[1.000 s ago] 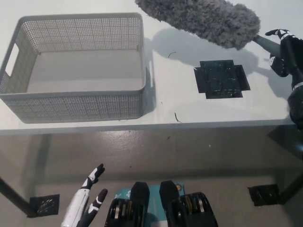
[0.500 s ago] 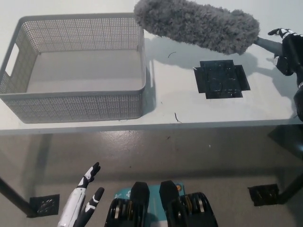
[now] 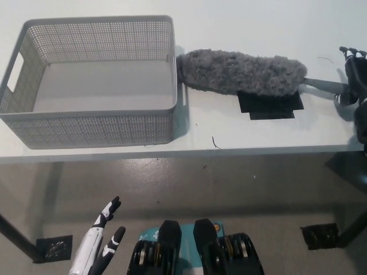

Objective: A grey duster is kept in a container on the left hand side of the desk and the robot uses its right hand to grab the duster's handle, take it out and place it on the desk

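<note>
One duster to note: out of the basket, flat on the bench. Lies crosswise, fluffy tip touching or just short of the basket's right wall, head covering the upper edge of a black patch. Handle pointing right, ending at the right hand by the picture's right edge. Grip there open: not clamped on the handle, merely at or against it. Plenty of bare bench behind the duster, up to the picture's top. Only a narrower bare strip in front, between the patch and the bench's near edge. Basket at the left, close to that near edge. Left hand low at the lower left, below the bench's edge, spread and holding nothing.
</note>
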